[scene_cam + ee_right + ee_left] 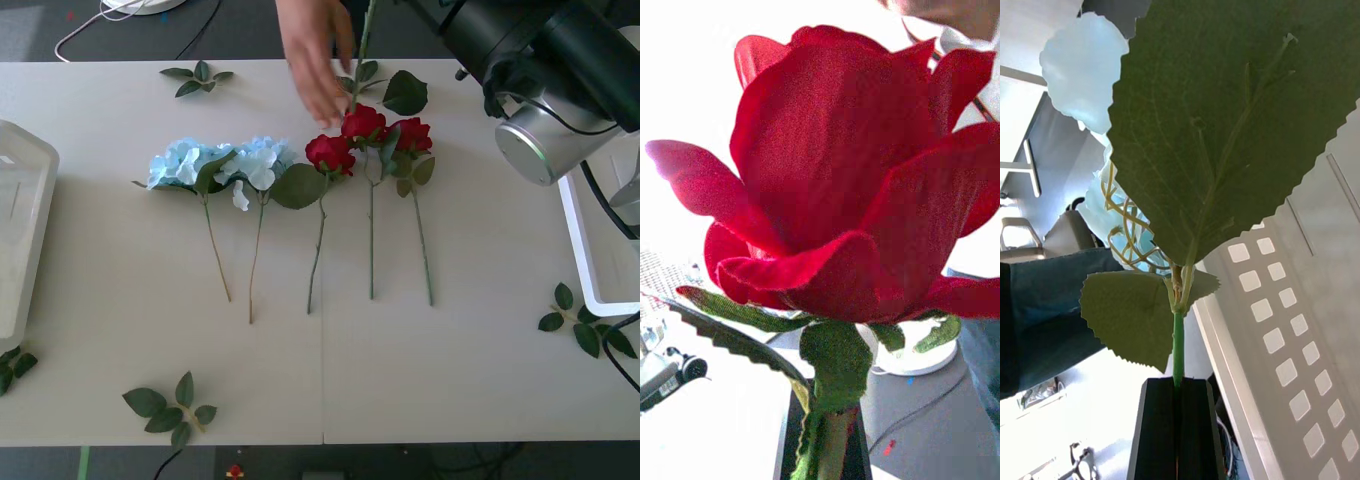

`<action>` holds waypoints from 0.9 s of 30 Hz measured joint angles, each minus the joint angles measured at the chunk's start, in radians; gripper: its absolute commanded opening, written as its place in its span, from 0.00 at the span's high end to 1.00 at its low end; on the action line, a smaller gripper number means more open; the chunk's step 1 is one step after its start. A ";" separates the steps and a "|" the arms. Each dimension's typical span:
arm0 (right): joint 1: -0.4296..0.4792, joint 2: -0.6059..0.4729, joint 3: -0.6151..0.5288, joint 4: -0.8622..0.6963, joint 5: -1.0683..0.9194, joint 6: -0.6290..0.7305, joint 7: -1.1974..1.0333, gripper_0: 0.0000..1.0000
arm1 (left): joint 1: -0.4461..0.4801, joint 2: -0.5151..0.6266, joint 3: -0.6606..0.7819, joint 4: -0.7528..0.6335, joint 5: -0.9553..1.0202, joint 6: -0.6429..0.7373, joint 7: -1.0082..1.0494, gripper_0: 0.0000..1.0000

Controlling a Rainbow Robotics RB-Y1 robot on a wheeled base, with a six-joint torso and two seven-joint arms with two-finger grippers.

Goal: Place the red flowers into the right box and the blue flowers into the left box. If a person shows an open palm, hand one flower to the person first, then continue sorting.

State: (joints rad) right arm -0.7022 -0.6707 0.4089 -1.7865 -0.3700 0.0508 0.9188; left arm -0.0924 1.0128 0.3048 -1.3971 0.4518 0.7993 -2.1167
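In the right wrist view my right gripper (824, 431) is shut on the green stem of a red flower (842, 180), its bloom standing above the black fingers. My left gripper (1178, 386) is shut on the thin stem of a blue flower (1086, 67) with a broad green leaf. On the table lie two blue flowers (215, 165) and three red flowers (365, 135), side by side. A person's hand (315, 55) reaches down from the far side, fingers beside a hanging green stem (362, 40). The left box (20, 230) is at the left edge, the right box (595, 260) at the right edge.
My right arm (545, 70) fills the upper right corner above the right box. Loose leaf sprigs lie at the far edge (197, 78), front left (170, 408), far left (12, 365) and front right (585, 322). A cable (90, 25) runs behind the table.
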 measured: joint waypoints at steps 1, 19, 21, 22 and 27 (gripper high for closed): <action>-0.002 0.000 0.002 0.000 0.000 -0.003 0.000 1.00 | 0.000 0.000 0.000 0.000 0.000 0.000 0.000 1.00; -0.004 0.009 0.007 0.000 0.036 -0.032 0.000 0.00 | 0.000 0.000 0.000 0.000 0.000 0.000 0.000 1.00; -0.004 0.009 0.008 0.000 0.036 -0.032 0.000 0.00 | 0.000 0.000 0.000 0.000 0.000 0.000 0.000 1.00; -0.004 0.009 0.008 0.000 0.036 -0.032 0.000 0.00 | 0.000 0.000 0.000 0.000 0.000 0.000 0.000 1.00; -0.004 0.009 0.008 0.002 0.036 -0.032 0.000 0.00 | 0.000 0.000 0.000 0.000 0.000 0.000 0.000 1.00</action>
State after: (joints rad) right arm -0.7060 -0.6615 0.4166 -1.7846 -0.3339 0.0191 0.9187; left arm -0.0924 1.0128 0.3048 -1.3971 0.4518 0.7990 -2.1167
